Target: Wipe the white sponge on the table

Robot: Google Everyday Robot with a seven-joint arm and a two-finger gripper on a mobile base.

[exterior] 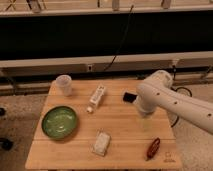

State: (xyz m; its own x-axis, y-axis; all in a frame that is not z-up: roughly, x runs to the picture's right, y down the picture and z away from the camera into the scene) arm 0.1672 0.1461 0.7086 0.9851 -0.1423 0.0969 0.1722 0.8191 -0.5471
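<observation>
The hand (145, 121) hangs below the white arm (167, 100), over the right part of the wooden surface (125, 152). Whether the hand is open or closed cannot be told. Just behind the hand, a small black object (128, 97) lies partly hidden by the arm. In front of the hand, near the front edge, lies a reddish-brown object (153, 148). The white sponge (101, 143) lies flat to the left of the hand and toward the front edge, well apart from it. Farther left lie a slim white box (97, 96), then a green bowl (59, 122). A clear cup (64, 85) stands farthest away.
</observation>
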